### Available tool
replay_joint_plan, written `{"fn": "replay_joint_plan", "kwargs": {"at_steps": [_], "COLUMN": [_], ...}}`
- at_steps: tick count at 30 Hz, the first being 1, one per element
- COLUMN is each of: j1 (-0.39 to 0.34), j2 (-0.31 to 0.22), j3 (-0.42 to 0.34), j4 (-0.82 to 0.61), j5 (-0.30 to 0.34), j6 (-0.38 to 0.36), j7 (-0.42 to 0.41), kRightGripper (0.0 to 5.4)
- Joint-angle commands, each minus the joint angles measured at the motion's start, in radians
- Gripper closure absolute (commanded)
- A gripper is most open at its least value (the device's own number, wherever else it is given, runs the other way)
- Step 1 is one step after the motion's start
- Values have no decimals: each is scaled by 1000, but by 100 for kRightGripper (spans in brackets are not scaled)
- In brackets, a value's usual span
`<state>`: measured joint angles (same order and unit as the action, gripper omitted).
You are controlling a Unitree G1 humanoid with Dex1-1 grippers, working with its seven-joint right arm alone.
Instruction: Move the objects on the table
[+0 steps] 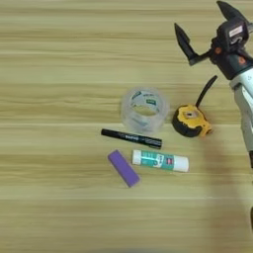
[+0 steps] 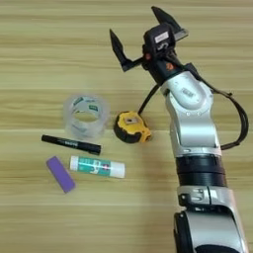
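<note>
My right gripper (image 2: 140, 30) is open with nothing between its black fingers (image 1: 183, 42), behind the tape measure and apart from every object. The yellow tape measure (image 2: 131, 127) lies right of centre with its black strap (image 2: 148, 101) trailing back toward the gripper. Left of it stands the clear tape roll (image 1: 145, 109). In front of the roll lies the black marker (image 1: 131, 138), then the white-green glue stick (image 1: 160, 161). The purple eraser block (image 1: 123, 168) rests slantwise at the glue stick's left end. All of them lie on the wooden table (image 1: 49, 59).
My silver forearm (image 2: 190, 113) comes up from the bottom right edge and covers the table right of the tape measure. A black cable (image 2: 237, 118) loops off its right side.
</note>
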<state>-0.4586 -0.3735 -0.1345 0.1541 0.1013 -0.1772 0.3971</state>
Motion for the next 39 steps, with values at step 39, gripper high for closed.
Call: {"fn": "replay_joint_plan", "kwargs": {"at_steps": [39], "j1": [439], "j2": [191], "j3": [-89], "j4": [-439], "j5": [70], "j6": [29], "j7": [-231], "kRightGripper": [4]}}
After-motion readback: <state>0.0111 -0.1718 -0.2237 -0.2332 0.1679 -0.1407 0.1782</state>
